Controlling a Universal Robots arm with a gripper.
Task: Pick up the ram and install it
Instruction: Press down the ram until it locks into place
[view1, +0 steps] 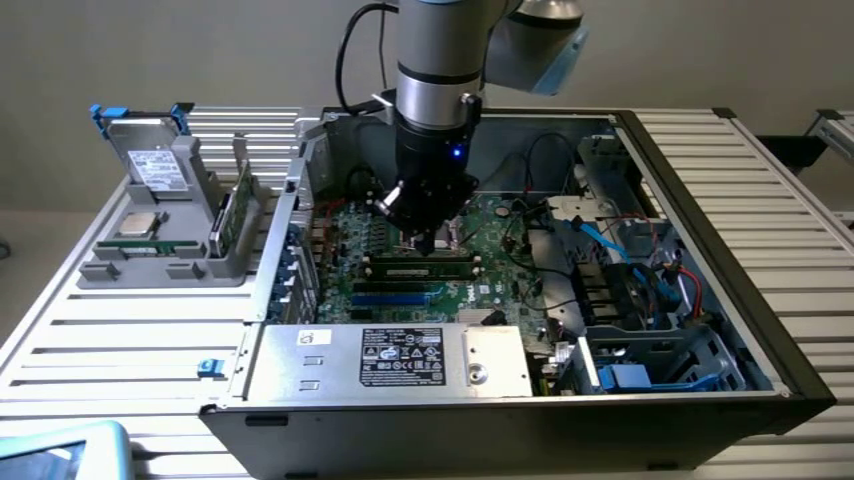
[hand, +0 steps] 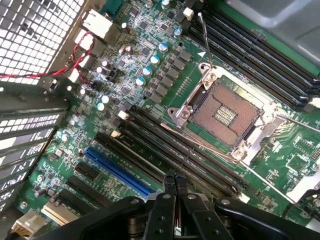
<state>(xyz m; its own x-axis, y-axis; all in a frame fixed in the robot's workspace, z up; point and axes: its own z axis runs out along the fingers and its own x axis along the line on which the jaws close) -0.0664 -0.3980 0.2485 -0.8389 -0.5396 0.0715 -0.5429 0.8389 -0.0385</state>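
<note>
Gripper (view1: 424, 238) down inside the open black computer case (view1: 747, 330), jaws pressed together and holding nothing.

From the exterior view's left, I see a grey plastic parts holder (view1: 120, 270) on the slatted table, carrying a square silver processor chip (view1: 138, 222). A thin green board (view1: 230, 215) stands on edge beside the chip. Next comes the big green motherboard (view1: 400, 295). The ram (view1: 424, 266), a long narrow green stick with dark chips, seems to sit in a memory slot just under the fingertips, though I cannot confirm it is seated. On my wrist camera the closed fingers (hand: 169, 187) hang over the black memory slots (hand: 165, 150) beside the open processor socket (hand: 225, 117). Blue and red cables (view1: 654, 280) lie toward the right.
</note>
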